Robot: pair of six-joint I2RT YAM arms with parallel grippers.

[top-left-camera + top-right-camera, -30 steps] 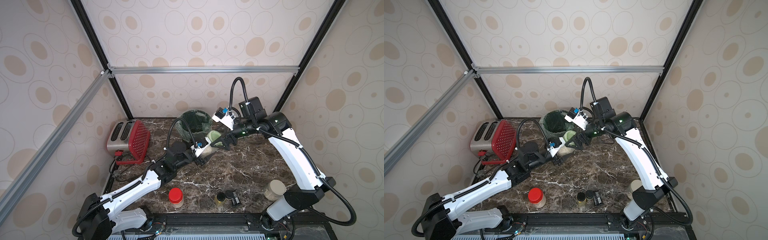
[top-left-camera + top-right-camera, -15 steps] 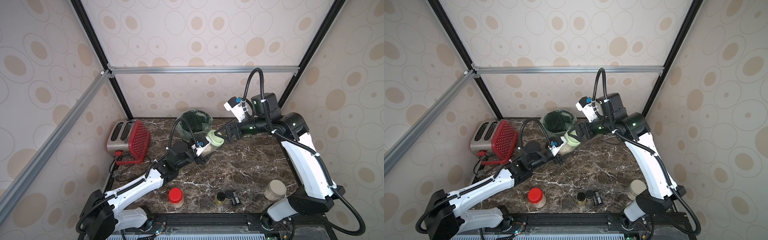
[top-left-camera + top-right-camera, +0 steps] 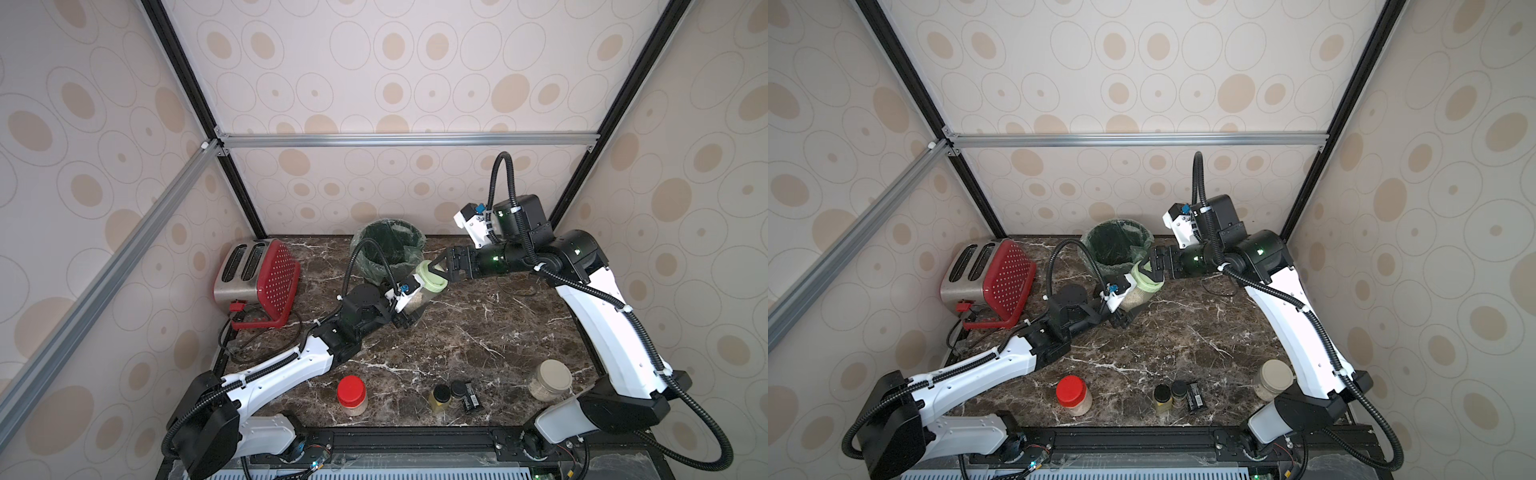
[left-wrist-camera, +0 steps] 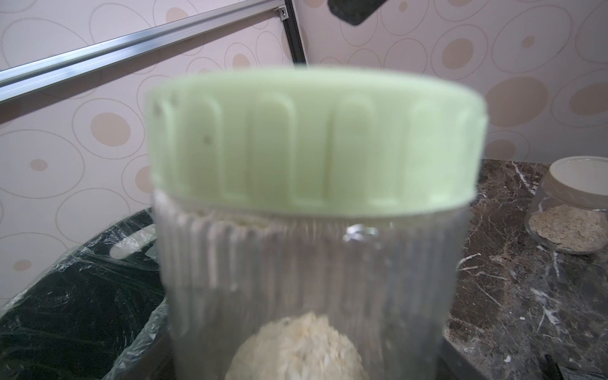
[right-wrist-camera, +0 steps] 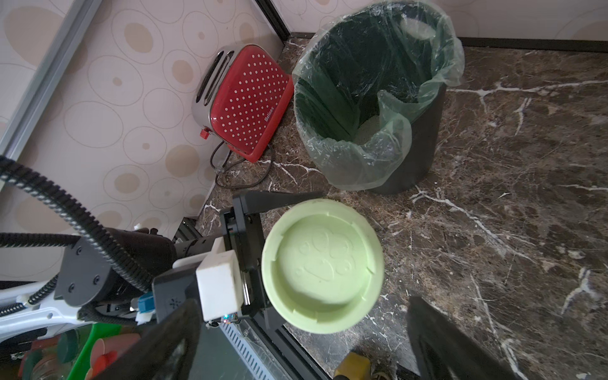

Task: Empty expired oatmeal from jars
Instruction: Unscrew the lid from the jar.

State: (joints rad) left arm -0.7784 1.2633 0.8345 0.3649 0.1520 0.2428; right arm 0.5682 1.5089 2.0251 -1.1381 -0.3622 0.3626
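Right arm (image 3: 598, 316) is sitting swung further out than a second back, jaws still at the lid. Up front, red-lidded jar (image 3: 352, 395) and beige-lidded jar (image 3: 549, 380) are waiting on the worktop (image 3: 478, 345), capped, oatmeal (image 4: 566, 227) inside. Further in, left jaws are clamping the tilted green-lidded jar (image 3: 417, 298), still part full. Right jaws are standing wide open around its green lid (image 5: 322, 263), not gripping. Bin (image 5: 421, 141) behind is maybe holding something white already, hard to tell. All three are still needing emptying.

The toaster (image 3: 257, 278) stands left of the bin (image 3: 415, 242), a jar (image 3: 423, 289) just before it.
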